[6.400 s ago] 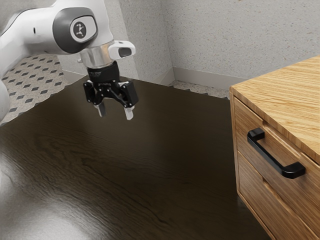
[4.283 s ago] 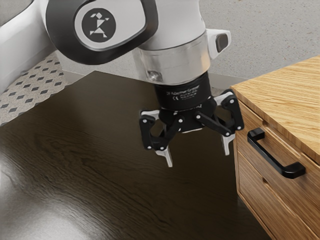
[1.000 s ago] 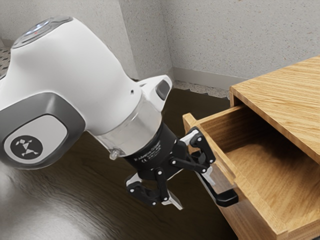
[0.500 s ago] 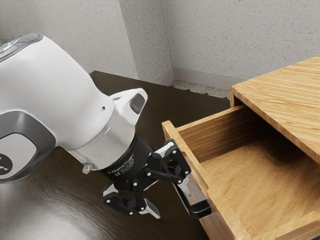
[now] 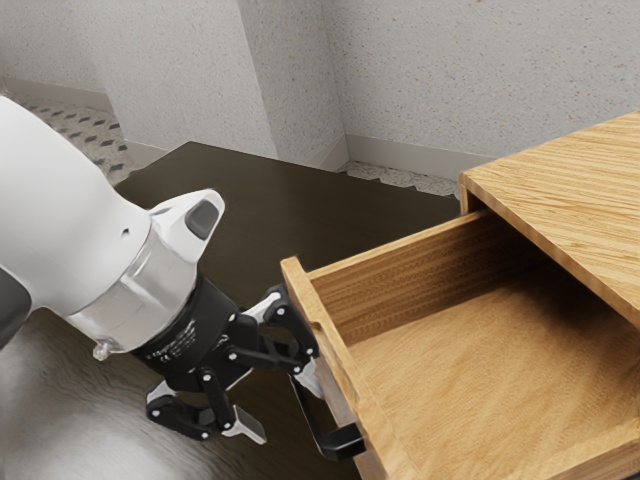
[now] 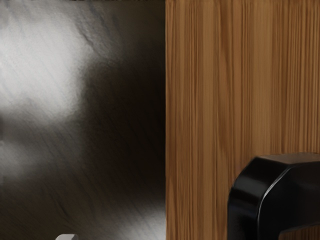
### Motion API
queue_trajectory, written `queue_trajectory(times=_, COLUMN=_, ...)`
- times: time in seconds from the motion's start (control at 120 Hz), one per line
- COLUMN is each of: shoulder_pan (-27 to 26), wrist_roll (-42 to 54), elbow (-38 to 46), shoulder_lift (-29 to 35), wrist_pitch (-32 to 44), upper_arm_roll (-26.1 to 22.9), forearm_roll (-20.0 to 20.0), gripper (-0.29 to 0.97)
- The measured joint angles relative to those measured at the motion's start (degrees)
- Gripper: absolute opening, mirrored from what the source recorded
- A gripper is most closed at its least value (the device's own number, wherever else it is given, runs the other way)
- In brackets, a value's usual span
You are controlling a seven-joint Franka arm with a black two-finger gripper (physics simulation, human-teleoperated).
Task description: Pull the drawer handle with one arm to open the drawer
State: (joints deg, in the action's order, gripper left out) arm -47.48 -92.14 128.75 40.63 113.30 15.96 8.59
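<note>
While the drawer [image 5: 400, 285] stands pulled far out of the cabinet [image 5: 560, 190], my fingers [image 5: 247, 432] are spread apart, grasping nothing, one just beside the handle [image 5: 335, 440], above the bench [image 5: 270, 220].

golden wood-grain drawer [image 5: 400, 285], black handle [image 5: 336, 441], dark brown streaked table [image 5: 300, 210]

- Speckled grey walls [image 5: 480, 70] meet in a corner at the back.
- A pale skirting [image 5: 410, 153] runs along their foot.
- The floor [image 5: 85, 125] has light tiles with dark diamonds.
- The dark wood-grain bench [image 5: 270, 210] is glossy and catches soft light.
</note>
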Motion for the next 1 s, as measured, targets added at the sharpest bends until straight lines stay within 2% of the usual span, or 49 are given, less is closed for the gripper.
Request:
queue_trajectory(times=0.267, shoulder_pan=0.61, wrist_roll=-0.42, elbow=2.57, shoulder_lift=5.92, wrist_pitch=-1.48, upper_arm_roll=-0.02, forearm_roll=1.24, gripper=0.40)
queue_trajectory(times=0.4, shoulder_pan=0.53, wrist_roll=-0.62, elbow=1.69, shoulder_lift=6.63, wrist_pitch=-2.21, upper_arm_roll=-0.20, forearm_roll=1.71, gripper=0.40)
queue_trajectory(times=0.608, shoulder_pan=0.86, wrist_roll=-0.84, elbow=-7.85, shoulder_lift=6.66, wrist_pitch=-2.09, upper_arm_roll=-2.74, forearm_roll=1.85, gripper=0.41)
queue_trajectory(times=0.742, shoulder_pan=0.96, wrist_roll=-0.86, elbow=-14.14, shoulder_lift=6.25, wrist_pitch=-4.53, upper_arm_roll=-3.65, forearm_roll=1.77, gripper=0.46)
queue_trajectory(times=0.867, shoulder_pan=0.60, wrist_roll=-0.90, elbow=-24.45, shoulder_lift=-2.29, wrist_pitch=-11.58, upper_arm_roll=-3.85, forearm_roll=1.58, gripper=0.55)
queue_trajectory(times=0.942, shoulder_pan=0.50, wrist_roll=-0.55, elbow=-30.68, shoulder_lift=-11.48, wrist_pitch=-15.70, upper_arm_roll=-3.14, forearm_roll=1.38, gripper=0.59)
queue_trajectory(times=1.0, shoulder_pan=2.74, wrist_roll=2.98, elbow=-34.84, shoulder_lift=-18.45, wrist_pitch=-18.12, upper_arm_roll=-2.35, forearm_roll=1.29, gripper=0.61)
